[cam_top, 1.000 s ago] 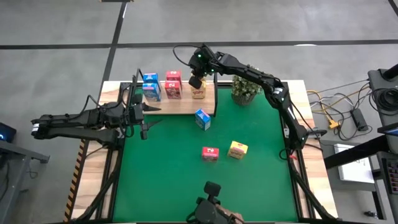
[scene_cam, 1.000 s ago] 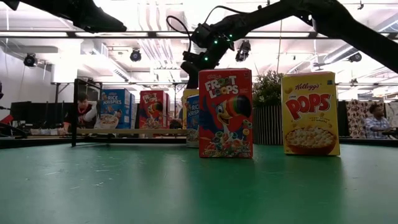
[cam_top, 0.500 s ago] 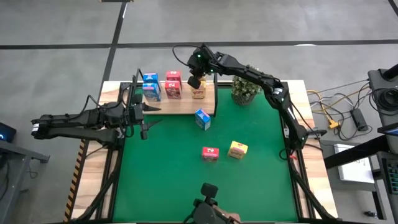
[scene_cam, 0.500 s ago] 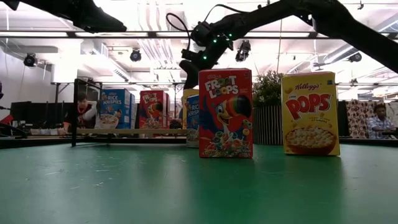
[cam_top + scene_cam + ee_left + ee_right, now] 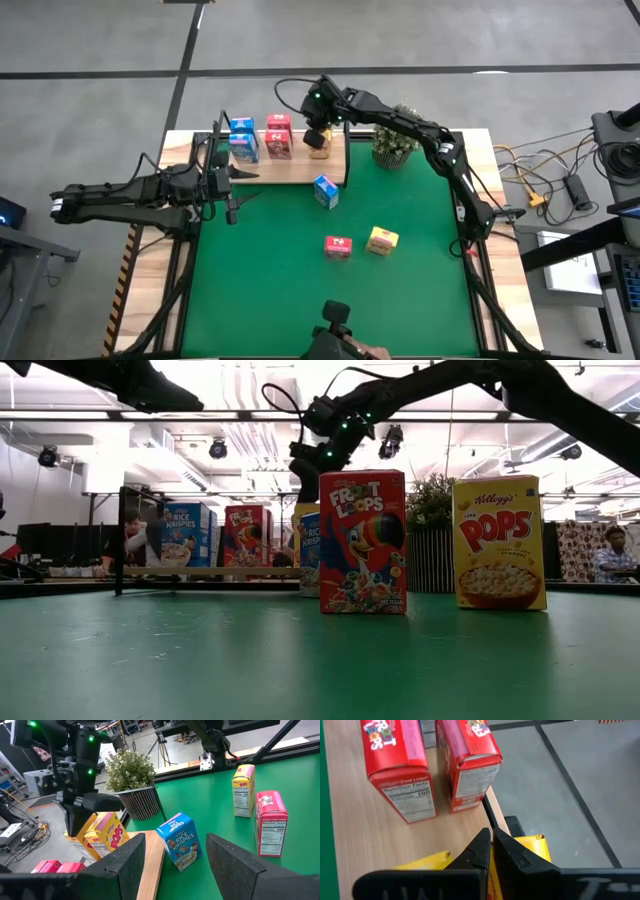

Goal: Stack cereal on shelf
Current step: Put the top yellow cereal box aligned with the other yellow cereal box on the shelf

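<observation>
The wooden shelf (image 5: pixel 288 165) lies at the table's far side. On it stand two blue boxes (image 5: pixel 243 141), two pink-red boxes (image 5: pixel 279 138) and two yellow boxes (image 5: pixel 321 148). My right gripper (image 5: pixel 316 135) is shut and hangs just over the yellow boxes' tops (image 5: pixel 102 835); the right wrist view shows yellow box tops (image 5: pixel 535 846) on either side of its fingers. A blue box (image 5: pixel 325 190), a pink-red box (image 5: pixel 338 246) and a yellow box (image 5: pixel 382 241) stand on the green mat. My left gripper (image 5: pixel 232 192) is open at the shelf's left end. My right gripper points down with shut fingers (image 5: pixel 482 851) close over the yellow boxes on the shelf. I cannot tell whether the fingers touch a box.
A potted green plant (image 5: pixel 395 145) stands right of the shelf. The shelf's black end frame (image 5: pixel 218 150) is near my left gripper. The green mat (image 5: pixel 270 280) lies open toward the near edge. People show in the room beyond the table.
My right gripper has moved a little over the yellow boxes and stayed shut. The boxes stand as before.
</observation>
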You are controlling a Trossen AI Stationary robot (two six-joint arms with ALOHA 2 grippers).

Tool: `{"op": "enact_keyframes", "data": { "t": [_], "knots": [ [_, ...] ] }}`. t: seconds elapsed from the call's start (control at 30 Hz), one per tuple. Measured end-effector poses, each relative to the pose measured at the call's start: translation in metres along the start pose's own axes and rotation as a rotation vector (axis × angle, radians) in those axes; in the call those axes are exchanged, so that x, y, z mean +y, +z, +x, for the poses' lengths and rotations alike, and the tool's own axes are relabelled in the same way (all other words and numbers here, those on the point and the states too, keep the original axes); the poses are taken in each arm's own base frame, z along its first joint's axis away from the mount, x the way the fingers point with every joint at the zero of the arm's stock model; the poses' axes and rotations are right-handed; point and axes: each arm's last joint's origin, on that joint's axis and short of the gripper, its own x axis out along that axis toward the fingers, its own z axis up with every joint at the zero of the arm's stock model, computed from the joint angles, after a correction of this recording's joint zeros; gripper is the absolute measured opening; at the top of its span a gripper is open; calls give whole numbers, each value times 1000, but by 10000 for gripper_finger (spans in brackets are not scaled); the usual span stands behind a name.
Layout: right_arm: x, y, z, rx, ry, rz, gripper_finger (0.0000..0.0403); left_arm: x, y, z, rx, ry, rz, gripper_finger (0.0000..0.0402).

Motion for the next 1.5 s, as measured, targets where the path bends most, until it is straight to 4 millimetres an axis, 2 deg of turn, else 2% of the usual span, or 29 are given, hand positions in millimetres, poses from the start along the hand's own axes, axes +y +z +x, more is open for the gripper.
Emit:
{"op": "enact_keyframes", "data": {
  "t": [0.4,0.57,0.73,0.93,1.17,1.5],
  "knots": [
    [5,2,-2,-2,7,-31,12,0,-1,0,7,-1,2,192],
    [9,8,-12,-25,5,-48,12,0,-1,0,6,-1,2,192],
    [7,12,-20,-31,-75,-5,12,0,-1,0,6,-1,2,192],
    [3,6,-26,62,-211,59,12,0,-1,0,6,-1,1,192],
    [2,0,-45,138,-197,154,12,0,-1,0,6,-1,2,192],
    [-1,-8,-45,196,-158,179,12,0,-1,0,6,-1,2,192]
  ]
}}
